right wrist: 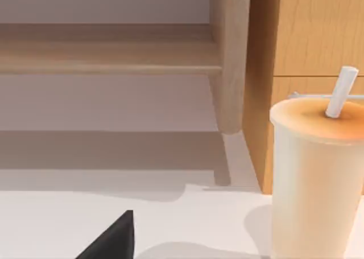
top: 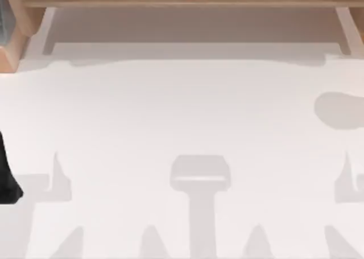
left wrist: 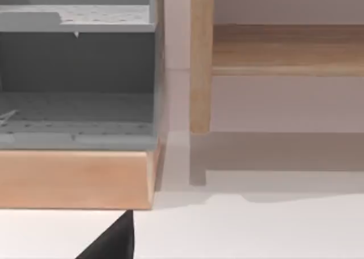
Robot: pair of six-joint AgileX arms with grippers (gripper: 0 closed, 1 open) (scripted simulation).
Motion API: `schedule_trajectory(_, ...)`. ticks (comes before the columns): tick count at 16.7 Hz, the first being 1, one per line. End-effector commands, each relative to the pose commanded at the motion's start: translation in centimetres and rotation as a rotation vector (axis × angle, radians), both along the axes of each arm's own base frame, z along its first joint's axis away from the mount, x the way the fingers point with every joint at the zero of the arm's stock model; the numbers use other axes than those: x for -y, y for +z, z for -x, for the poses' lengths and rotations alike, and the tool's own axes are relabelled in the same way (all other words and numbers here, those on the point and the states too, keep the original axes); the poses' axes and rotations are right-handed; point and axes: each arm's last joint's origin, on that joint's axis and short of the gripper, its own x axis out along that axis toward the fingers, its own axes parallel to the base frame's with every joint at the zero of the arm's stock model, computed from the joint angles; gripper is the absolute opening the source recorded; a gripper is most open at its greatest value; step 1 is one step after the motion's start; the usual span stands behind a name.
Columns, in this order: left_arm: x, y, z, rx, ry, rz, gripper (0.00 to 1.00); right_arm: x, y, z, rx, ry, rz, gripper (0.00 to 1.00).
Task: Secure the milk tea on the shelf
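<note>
— Two arms at the white table (top: 182,128). Left arm (top: 8,176)?
— Dark shape at the table's left edge in the top view, low down. Left gripper (left wrist: 111,242) just a black wedge in its wrist view, above bare tabletop.
— Spread or pressed together?
— Cannot tell.
— And in front of it?
— Grey cabinet (left wrist: 77,71) on a light wooden base, then one upright post of the shelf (left wrist: 201,60) just beside it, long board running off from the post.
— Right gripper (right wrist: 111,242)?
— Same black wedge, low over the table. Grip state: cannot tell. Holding nothing that can be seen.
— Milk tea (right wrist: 315,179)?
— Upright on the table, apart from the wedge. Clear cup, orange-tan drink, white straw (right wrist: 341,91) tilted through the top. Bottom cut off by the frame.
— On the shelf?
— No. Down on the tabletop, beside a wooden cabinet (right wrist: 307,42), near the shelf's post. Touching that cabinet or not: cannot tell.
— Shelf from above?
— Along the far edge, board across the full width, a post at each end.
— Anything else?
— Rounded grey shadow (top: 341,110) on the table's right side.
</note>
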Motion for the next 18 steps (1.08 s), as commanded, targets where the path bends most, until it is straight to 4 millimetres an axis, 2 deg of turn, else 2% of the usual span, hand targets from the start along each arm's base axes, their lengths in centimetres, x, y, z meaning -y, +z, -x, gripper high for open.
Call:
schedule_trajectory(4,0.0,0.0,0.0,0.0,0.0,0.0,1.0,0.0,0.3,-0.2,0.007,0.004,0.001,1.0)
schedule_trajectory(8,0.0,0.0,0.0,0.0,0.0,0.0,1.0,0.3,1.7,-1.3,0.035,0.017,0.01,1.0)
schedule_trajectory(13,0.0,0.0,0.0,0.0,0.0,0.0,1.0,1.4,2.3,-5.0,0.022,0.02,0.026,1.0)
schedule_trajectory(15,0.0,0.0,0.0,0.0,0.0,0.0,1.0,2.2,1.6,-6.9,-0.007,0.016,0.026,1.0)
schedule_trajectory(18,0.0,0.0,0.0,0.0,0.0,0.0,1.0,3.6,-0.5,-9.5,-0.058,0.008,0.02,1.0)
